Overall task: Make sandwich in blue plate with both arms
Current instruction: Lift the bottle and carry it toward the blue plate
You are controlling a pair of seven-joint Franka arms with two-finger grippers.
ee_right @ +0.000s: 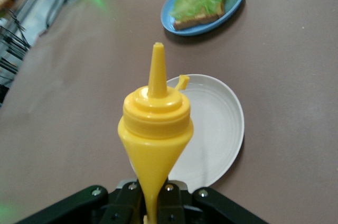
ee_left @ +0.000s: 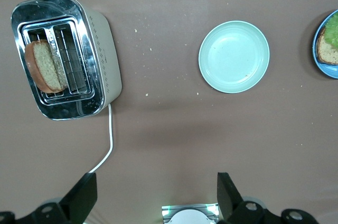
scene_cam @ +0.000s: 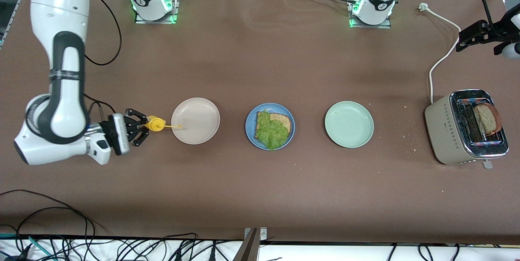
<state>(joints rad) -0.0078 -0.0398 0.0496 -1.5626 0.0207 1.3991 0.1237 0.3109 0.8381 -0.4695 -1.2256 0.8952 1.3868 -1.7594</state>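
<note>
right gripper (scene_cam: pixel 140 126) clamped on yellow cone-shaped plastic squeeze bottle (scene_cam: pixel 155 124), nozzle toward round beige plate (scene_cam: pixel 195 121) | round blue plastic plate (scene_cam: pixel 270 126) with bread and lettuce lies along that line, past the beige plate | left gripper (scene_cam: pixel 467 41) wide open, empty, above toaster's white cord (scene_cam: pixel 440 60), waiting

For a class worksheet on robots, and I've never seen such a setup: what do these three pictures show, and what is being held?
Two white robot arms stand at a brown table. One picture looks down from across the table; the other two come from cameras on each arm's wrist. In a row lie a beige plate, a blue plate with bread and lettuce, and a green plate. A toaster holds a bread slice. The right gripper, jaws shut, holds a yellow sauce bottle beside the beige plate. The left gripper waits, jaws open.
</note>
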